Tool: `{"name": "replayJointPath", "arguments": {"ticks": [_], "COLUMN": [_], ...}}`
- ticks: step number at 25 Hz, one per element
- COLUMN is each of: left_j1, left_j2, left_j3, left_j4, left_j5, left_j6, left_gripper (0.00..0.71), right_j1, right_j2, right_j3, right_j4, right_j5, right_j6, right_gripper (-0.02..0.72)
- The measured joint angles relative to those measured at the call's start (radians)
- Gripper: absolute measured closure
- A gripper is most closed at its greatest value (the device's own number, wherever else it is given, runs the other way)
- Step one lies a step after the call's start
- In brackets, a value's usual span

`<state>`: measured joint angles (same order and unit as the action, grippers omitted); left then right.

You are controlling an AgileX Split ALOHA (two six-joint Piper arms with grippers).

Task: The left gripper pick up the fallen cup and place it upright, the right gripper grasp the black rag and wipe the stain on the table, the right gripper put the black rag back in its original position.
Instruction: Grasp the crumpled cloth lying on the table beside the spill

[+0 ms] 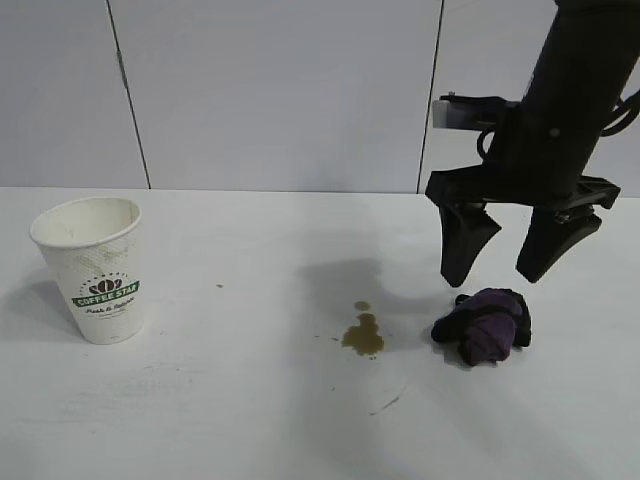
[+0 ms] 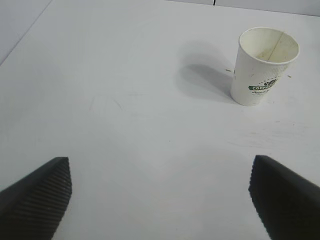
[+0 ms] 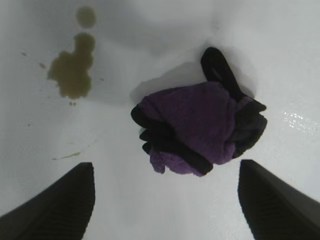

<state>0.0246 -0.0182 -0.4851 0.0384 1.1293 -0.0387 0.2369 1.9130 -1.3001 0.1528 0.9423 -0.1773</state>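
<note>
White paper was what your cup (image 1: 92, 268) showed, and it stood upright near the left end of the table (image 1: 250, 400), mouth up, its green band facing the exterior camera. You had the left gripper (image 2: 160, 192) well apart from it: in the left wrist view the two black fingers (image 2: 37, 192) sat at the frame's lower corners, spread wide with nothing between them but bare tabletop, and the cup (image 2: 264, 67) stood farther off beyond them, casting a soft shadow to one side.

Your right gripper (image 1: 505, 270) hung over the black rag (image 1: 483, 325), pointing down, its jaws parted and not touching the cloth. From the exterior view the fingertips (image 1: 458, 272) stopped just above the rag, one to each side of it. The right wrist view showed the same: the rag (image 3: 197, 127), a crumpled purple lump with black edging and a black loop sticking out, lay on the table between the two fingers (image 3: 60, 200), with clear space on the left side only.

You could see the stain (image 1: 363, 335) just beside the rag, toward the cup's side, an olive-brown blotch with a smaller dot close by it. It lay unwiped on the tabletop, apart from the cloth. A thin dark speck (image 1: 388, 403) marked the table nearer the exterior camera.
</note>
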Motion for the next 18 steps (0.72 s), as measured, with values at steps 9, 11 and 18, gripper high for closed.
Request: {"name": "replayJointPath", "arguments": {"ticks": [9, 11, 18], "left_j1": [0.0, 0.0, 0.0], "left_j2": [0.0, 0.0, 0.0], "left_j3": [0.0, 0.0, 0.005], "left_j4": [0.0, 0.001, 0.047], "left_j5": [0.0, 0.0, 0.0], "left_j6": [0.0, 0.0, 0.0], "left_gripper": [0.016, 0.016, 0.016], "right_j1": [0.0, 0.0, 0.0], "right_j2": [0.065, 0.075, 0.107], "right_j3": [-0.002, -0.004, -0.005], "right_j4": [-0.063, -0.072, -0.074], "right_j5": [-0.05, -0.071, -0.104], "right_j6": [0.013, 0.023, 0.024], "right_gripper": [0.156, 0.156, 0.297]}}
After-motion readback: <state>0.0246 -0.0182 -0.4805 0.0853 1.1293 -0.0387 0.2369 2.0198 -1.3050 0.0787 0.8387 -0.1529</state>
